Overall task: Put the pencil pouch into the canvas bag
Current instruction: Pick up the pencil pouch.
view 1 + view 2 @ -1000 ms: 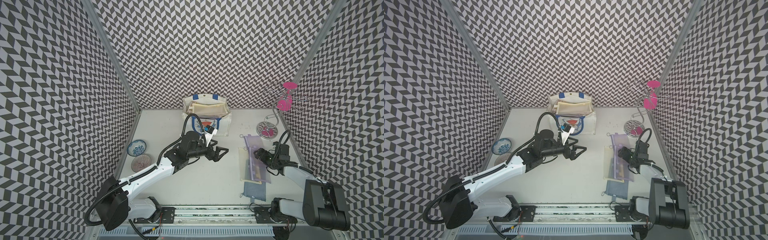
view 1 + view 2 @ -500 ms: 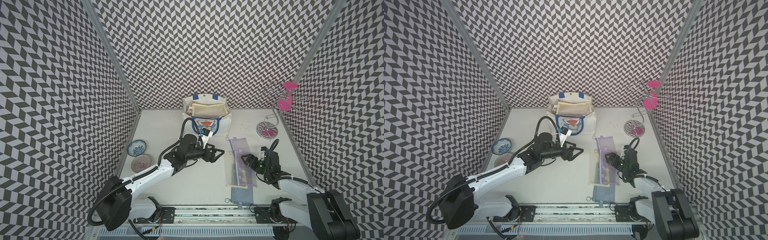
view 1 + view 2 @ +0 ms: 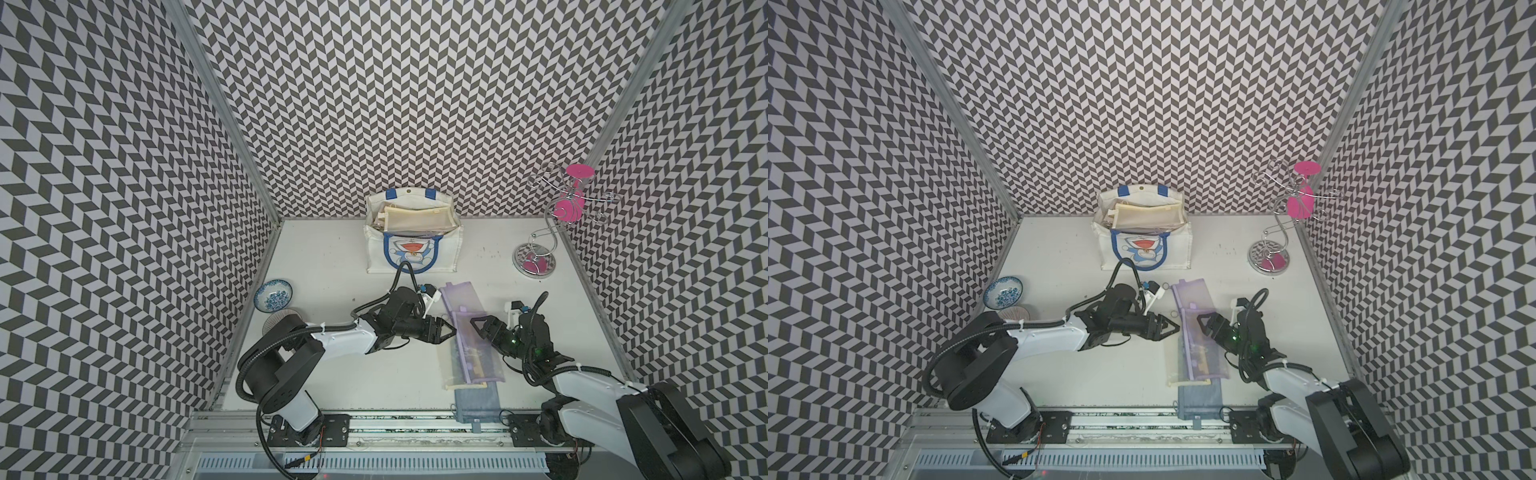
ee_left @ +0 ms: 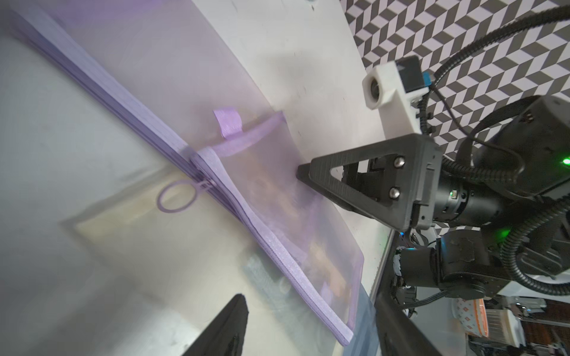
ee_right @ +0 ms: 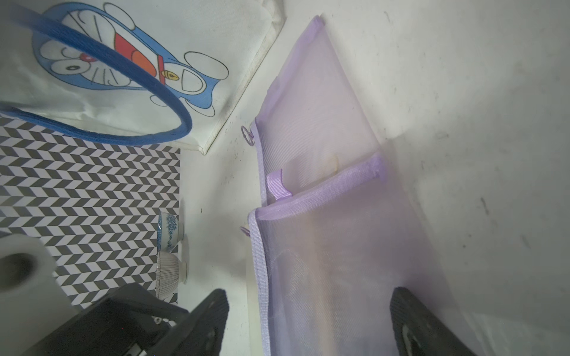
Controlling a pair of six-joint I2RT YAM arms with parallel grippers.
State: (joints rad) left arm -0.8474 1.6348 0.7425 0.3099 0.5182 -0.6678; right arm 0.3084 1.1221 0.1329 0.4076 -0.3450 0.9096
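Dragged leftward, the purple pencil pouch now lies at lower centre of both top views, below the canvas bag.
From the bag, the left gripper has swung to the pouch's left edge, its 2 jaws spread around the zipper; the right gripper straddles the right edge, jaws wide apart.

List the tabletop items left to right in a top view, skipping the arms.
blue patterned bowl → canvas bag → pencil pouch → wire stand
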